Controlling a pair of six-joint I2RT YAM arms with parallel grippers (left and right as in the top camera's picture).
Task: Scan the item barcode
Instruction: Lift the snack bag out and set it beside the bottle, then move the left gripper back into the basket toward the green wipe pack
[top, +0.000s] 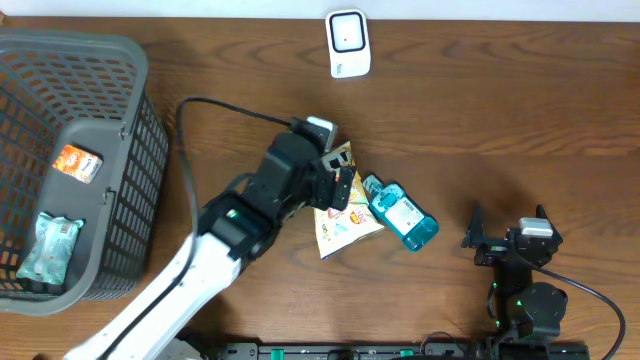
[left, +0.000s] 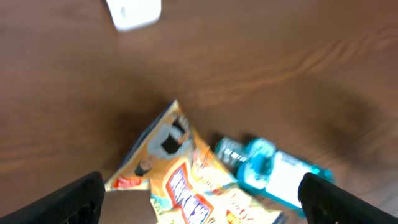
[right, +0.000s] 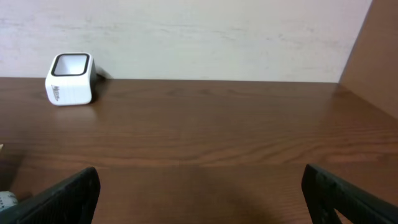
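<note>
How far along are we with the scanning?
Looks done: orange packet and green packet lie in the basket. In hand: nothing; left end effector open over the snack bag, right end effector open, idle. Left: snack bag and teal item go to the scanner.

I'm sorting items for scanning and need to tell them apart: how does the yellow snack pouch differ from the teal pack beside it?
The yellow snack pouch is flat and crinkled with busy printing, while the teal pack is blocky with a plain white label. The pouch lies partly under the open left gripper, and the pack lies uncovered. Both rest side by side on the wooden table.
</note>
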